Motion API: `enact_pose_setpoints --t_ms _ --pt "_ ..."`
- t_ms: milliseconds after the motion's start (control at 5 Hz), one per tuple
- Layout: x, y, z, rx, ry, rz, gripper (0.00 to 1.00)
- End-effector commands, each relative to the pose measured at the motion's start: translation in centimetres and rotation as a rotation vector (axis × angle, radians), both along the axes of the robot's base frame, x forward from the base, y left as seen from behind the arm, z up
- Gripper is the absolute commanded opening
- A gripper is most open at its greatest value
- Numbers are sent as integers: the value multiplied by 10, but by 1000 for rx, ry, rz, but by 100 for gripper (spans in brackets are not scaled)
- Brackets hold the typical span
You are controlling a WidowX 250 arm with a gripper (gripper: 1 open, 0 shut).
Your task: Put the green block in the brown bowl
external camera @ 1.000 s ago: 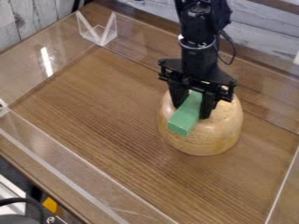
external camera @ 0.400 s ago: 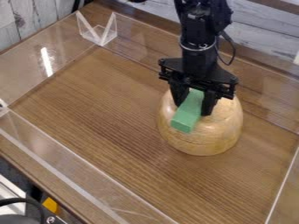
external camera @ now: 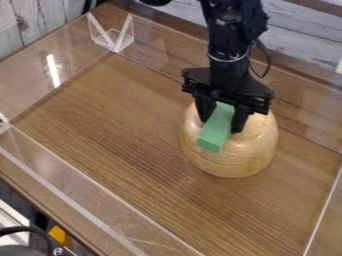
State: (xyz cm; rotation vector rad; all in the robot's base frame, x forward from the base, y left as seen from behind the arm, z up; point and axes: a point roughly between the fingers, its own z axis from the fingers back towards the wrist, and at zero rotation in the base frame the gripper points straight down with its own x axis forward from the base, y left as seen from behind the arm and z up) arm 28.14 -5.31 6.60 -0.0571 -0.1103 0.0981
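While the gripper [external camera: 226,116] is clamping the green block [external camera: 215,131] and holding it over the brown bowl [external camera: 231,146] (seemingly just above its rounded top), the placing step is under way; letting go comes next.

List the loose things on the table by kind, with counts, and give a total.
Green block, held in the end effector over the bowl: 1
Brown bowl: 1
Total: 2
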Motion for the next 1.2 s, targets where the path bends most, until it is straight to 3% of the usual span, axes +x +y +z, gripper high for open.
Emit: enact_pose_setpoints --t_ms 0,400,800,1000 --pt "0 -8 4 -7 -1 -8 0" --pt "-1 -16 3 -6 4 -137 0" --pt "13 -8 5 0 2 -133 0" --pt "7 10 10 4 -3 -93 0"
